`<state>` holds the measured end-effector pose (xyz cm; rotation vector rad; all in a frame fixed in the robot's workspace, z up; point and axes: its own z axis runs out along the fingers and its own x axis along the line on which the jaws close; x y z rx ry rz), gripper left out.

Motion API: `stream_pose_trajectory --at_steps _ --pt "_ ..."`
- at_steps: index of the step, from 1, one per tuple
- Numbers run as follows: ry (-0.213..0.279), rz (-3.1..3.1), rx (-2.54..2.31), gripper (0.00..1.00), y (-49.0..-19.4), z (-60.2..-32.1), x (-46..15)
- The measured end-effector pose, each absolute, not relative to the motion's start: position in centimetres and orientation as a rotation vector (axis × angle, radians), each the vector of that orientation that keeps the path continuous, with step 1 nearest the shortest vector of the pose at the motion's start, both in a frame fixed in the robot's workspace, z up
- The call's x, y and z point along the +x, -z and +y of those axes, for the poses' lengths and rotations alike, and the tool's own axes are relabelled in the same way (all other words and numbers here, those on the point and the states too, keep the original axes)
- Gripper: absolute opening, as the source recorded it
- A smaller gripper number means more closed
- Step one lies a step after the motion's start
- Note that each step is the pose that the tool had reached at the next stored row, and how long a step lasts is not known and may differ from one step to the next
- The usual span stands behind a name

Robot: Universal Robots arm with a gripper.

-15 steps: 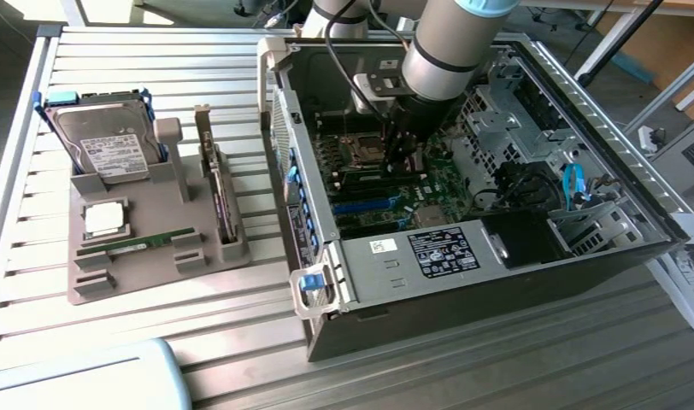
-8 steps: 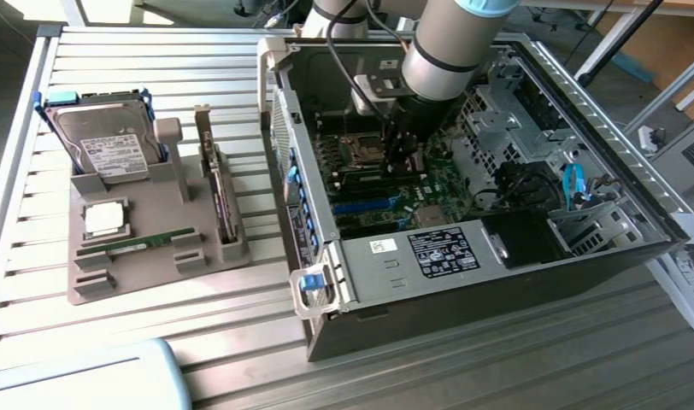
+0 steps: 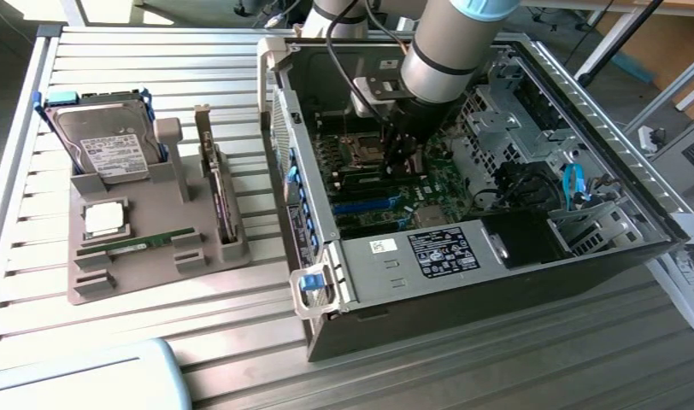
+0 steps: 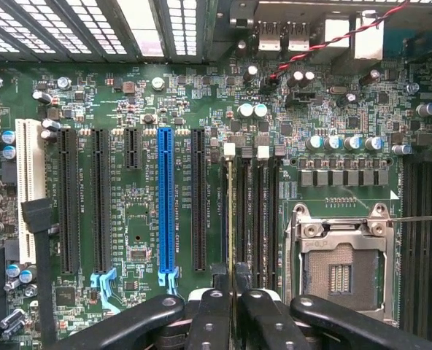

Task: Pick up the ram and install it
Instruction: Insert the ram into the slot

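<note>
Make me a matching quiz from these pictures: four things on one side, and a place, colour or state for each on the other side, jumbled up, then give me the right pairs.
Things
1. hard drive
2. processor socket
3. gripper
4. case latch

Descriptions
A. blue
B. shut on the ram, at the memory slots
C. standing in the tray at the exterior view's left
D. empty, contacts bare

Pairs: 1-C, 2-D, 3-B, 4-A
</note>
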<state>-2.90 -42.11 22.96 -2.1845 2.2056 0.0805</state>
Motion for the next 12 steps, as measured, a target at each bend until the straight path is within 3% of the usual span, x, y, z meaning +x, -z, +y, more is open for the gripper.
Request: stream_pose_trajectory --at_steps 3,6,12 --pt "-0.081 2.205 -2.184 0.14 -22.92 -42.09 -2.90" --pt "-0.081 2.206 -2.184 0.26 -22.95 -42.10 -2.90" --pt "-0.051 2.222 -2.195 0.26 -23.48 -42.11 -2.94"
